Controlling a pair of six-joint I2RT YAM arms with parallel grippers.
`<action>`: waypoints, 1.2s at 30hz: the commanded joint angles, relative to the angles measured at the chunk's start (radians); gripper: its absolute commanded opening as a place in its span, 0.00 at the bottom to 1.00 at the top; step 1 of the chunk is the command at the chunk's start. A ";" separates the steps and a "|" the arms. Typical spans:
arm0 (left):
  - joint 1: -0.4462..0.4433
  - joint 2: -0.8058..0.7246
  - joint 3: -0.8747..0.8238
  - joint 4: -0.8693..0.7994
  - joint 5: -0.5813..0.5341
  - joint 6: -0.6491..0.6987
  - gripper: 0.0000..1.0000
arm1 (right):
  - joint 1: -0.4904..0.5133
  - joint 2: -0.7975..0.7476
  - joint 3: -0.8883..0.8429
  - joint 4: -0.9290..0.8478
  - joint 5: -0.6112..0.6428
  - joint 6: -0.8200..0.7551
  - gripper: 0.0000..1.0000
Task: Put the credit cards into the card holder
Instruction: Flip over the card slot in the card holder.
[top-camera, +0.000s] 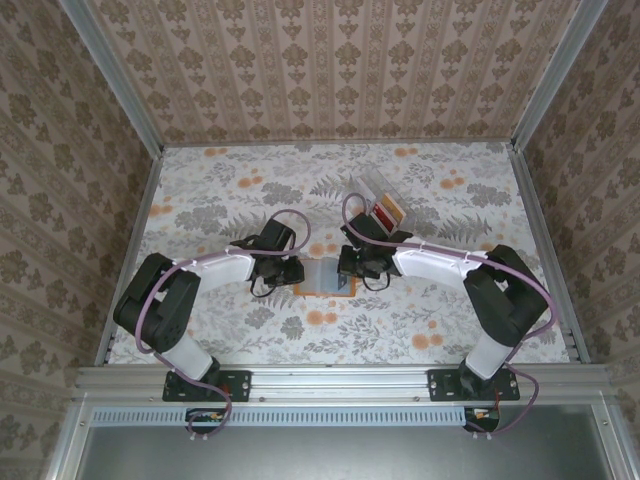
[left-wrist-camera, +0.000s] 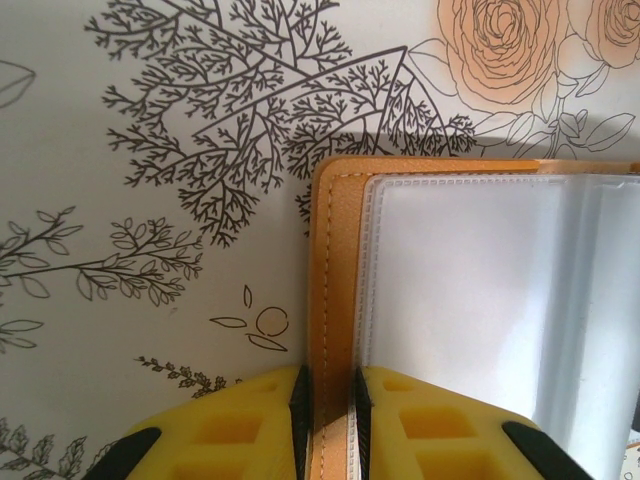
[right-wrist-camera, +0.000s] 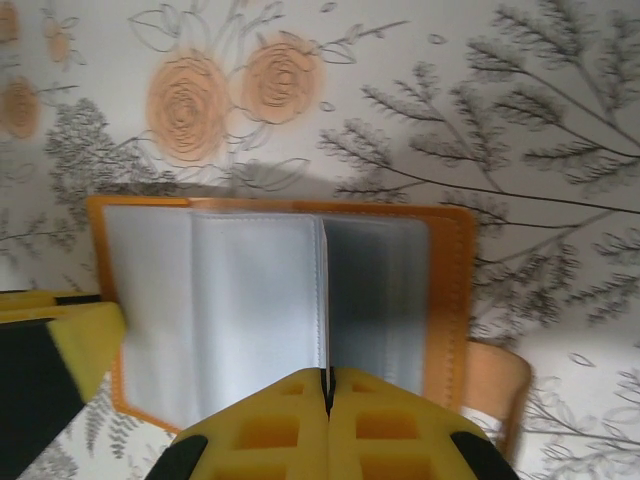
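Observation:
The orange-tan card holder (top-camera: 325, 278) lies open on the table between my two grippers. My left gripper (left-wrist-camera: 331, 400) is shut on the stitched orange edge of the card holder (left-wrist-camera: 335, 250), beside its clear inner sleeves. My right gripper (right-wrist-camera: 327, 380) is shut on a thin clear sleeve page (right-wrist-camera: 325, 290), which stands up on edge from the open card holder (right-wrist-camera: 450, 290). From above, the left gripper (top-camera: 292, 272) is at the holder's left side and the right gripper (top-camera: 348, 268) at its right. Red and orange credit cards (top-camera: 387, 211) stand upright behind the right arm.
The cards stand in a clear plastic box (top-camera: 372, 190) at the back centre of the floral tablecloth (top-camera: 220, 190). Metal rails (top-camera: 140, 230) border the table on both sides. Patterned walls close it in.

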 joint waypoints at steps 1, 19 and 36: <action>-0.015 0.037 -0.013 -0.007 0.025 -0.009 0.22 | 0.007 0.029 -0.001 0.077 -0.088 0.029 0.00; -0.016 0.022 -0.017 -0.007 0.008 -0.017 0.21 | 0.013 0.019 -0.020 0.260 -0.220 0.078 0.00; -0.013 -0.155 -0.058 -0.098 -0.119 -0.042 0.39 | -0.003 0.087 -0.100 0.358 -0.235 0.127 0.00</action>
